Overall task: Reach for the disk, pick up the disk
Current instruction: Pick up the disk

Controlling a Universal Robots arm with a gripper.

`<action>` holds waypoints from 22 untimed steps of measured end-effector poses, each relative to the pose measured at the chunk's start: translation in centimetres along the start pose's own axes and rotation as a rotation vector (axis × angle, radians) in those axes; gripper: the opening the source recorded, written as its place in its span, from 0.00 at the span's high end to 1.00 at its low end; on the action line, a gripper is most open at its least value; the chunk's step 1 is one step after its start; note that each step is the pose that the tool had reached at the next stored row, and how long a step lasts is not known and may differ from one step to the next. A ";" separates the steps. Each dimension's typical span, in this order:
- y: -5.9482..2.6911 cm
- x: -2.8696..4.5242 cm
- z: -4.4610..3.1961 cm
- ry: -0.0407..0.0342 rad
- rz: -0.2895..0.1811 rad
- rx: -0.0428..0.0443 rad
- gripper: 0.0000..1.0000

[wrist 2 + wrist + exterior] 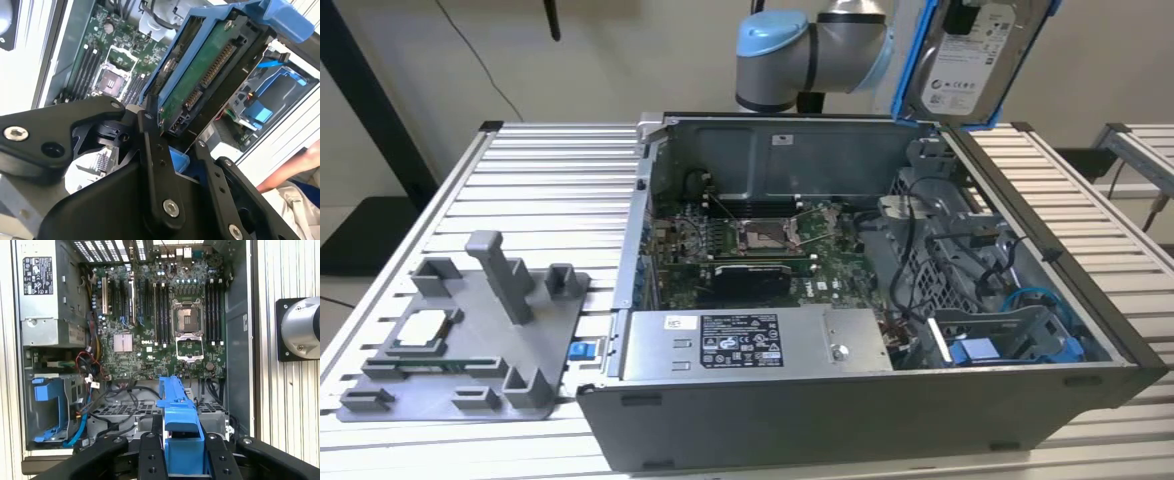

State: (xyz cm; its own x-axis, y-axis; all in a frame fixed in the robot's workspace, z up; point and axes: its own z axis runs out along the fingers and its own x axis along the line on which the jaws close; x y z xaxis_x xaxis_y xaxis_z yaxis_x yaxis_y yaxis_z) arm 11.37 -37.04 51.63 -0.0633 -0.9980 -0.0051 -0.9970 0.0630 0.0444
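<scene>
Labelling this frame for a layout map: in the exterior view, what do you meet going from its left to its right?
Gray fixture tray → power supply → blue drive bay; the disk is held aloft above the case, toward the right.

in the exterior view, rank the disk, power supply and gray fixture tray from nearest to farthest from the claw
1. The disk: held in the claw, raised above the case's back corner.
2. The power supply: lower down, inside the case along its front wall.
3. The gray fixture tray: outside the case, far toward the exterior view's left.
</scene>
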 end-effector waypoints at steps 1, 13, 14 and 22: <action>-0.02 0.00 -0.01 0.0001 0.000 0.0000 1.00; -0.09 0.02 0.00 0.0000 0.000 0.0002 1.00; -0.09 0.04 0.01 -0.0001 0.000 0.0002 1.00; -0.21 1.85 0.02 -0.0001 0.000 0.0002 1.00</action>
State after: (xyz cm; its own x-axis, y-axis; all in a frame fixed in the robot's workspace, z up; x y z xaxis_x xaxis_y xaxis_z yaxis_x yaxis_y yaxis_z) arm 11.46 -38.90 51.59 -0.0633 -0.9980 -0.0052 -0.9970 0.0630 0.0442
